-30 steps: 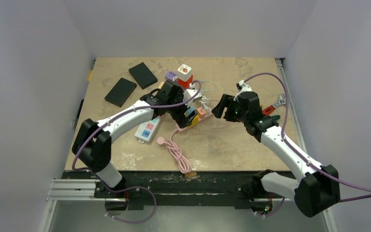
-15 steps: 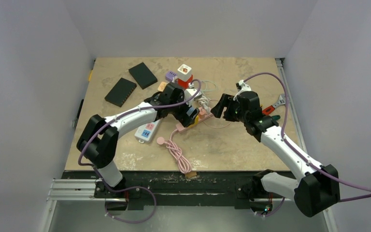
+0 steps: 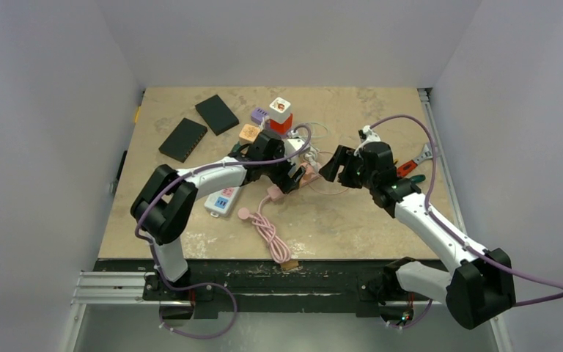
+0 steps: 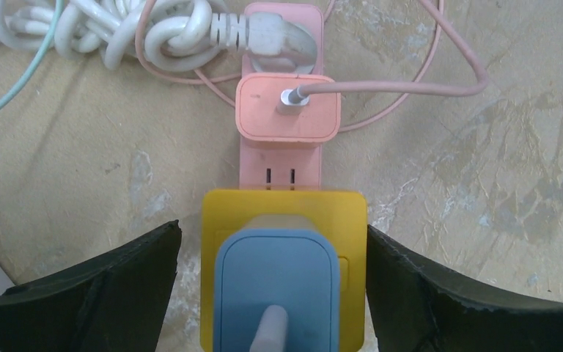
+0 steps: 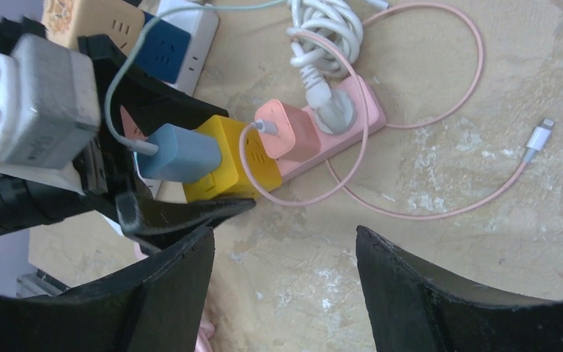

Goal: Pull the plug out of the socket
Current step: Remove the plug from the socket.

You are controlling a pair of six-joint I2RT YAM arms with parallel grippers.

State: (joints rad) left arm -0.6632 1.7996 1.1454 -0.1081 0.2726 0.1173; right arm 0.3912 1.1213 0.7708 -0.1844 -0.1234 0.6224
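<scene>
Nearest my side of the mottled, scuffed tan tabletop (image 3: 352,220), a pink cord (image 3: 270,236) lies in loose loops. Further in, my left gripper (image 4: 271,231) is down at the pink power strip (image 4: 280,165). Its matte black, wedge-shaped fingers (image 4: 95,293) are spread wide to either side of a glossy yellow adapter cube (image 4: 282,205). I see a sliver of table beside the left finger, while the right one stands at the cube's edge. The plug (image 4: 275,275), a smooth blue charger with rounded corners, is seated in that cube. Beyond it on the strip come a salmon rounded charger (image 4: 264,121) and a round white plug (image 4: 275,37) with a knotted white cable (image 4: 117,29). My right gripper (image 5: 284,238) hangs just beside the strip, jaws apart over bare table. Farthest back lie flat black boxes (image 3: 183,139).
</scene>
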